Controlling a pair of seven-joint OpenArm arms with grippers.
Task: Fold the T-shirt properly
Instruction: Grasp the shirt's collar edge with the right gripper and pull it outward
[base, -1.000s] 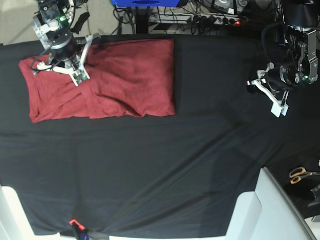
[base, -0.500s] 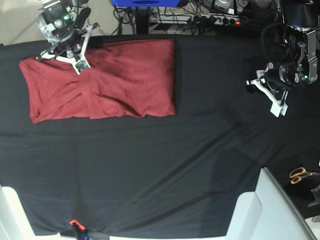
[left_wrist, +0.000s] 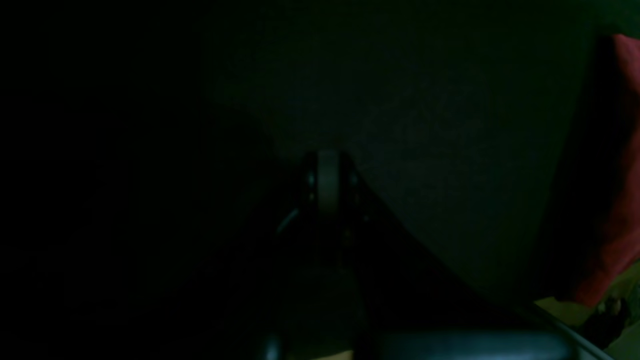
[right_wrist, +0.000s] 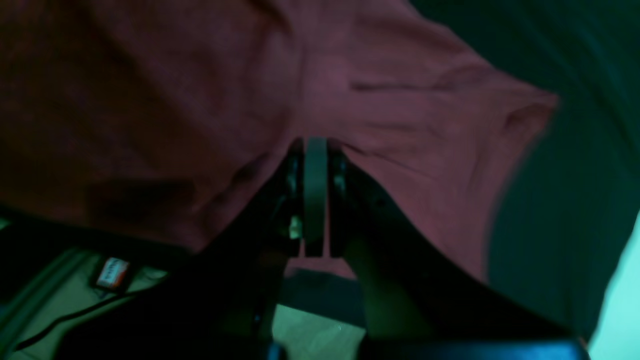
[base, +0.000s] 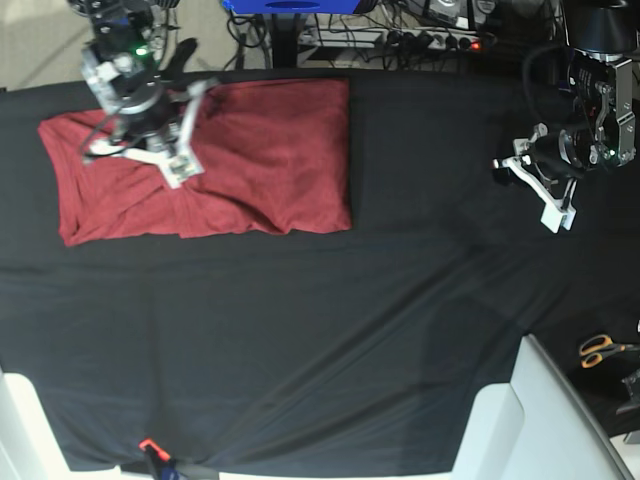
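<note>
The brick-red T-shirt (base: 270, 160) lies folded into a wide rectangle at the table's back left, its left part creased. My right gripper (base: 178, 172) hangs over that creased part, slightly left of the shirt's middle. In the right wrist view its fingers (right_wrist: 315, 145) are pressed together, with red fabric (right_wrist: 400, 100) beneath them and no cloth visibly pinched. My left gripper (base: 556, 218) is at the far right above the black cloth, well away from the shirt. The dim left wrist view shows it (left_wrist: 327, 155) shut and empty, with a strip of shirt (left_wrist: 625, 175) at the right edge.
A black cloth (base: 300, 350) covers the whole table. Orange-handled scissors (base: 600, 350) lie off its right edge beside a white slanted surface (base: 540, 420). Cables and a power strip (base: 430, 40) run behind the table. A small orange item (base: 148, 445) sits at the front edge.
My right gripper rose toward the shirt's back edge, then came forward and right over the creased part. The shirt's outline is unchanged. The left arm has hardly moved.
</note>
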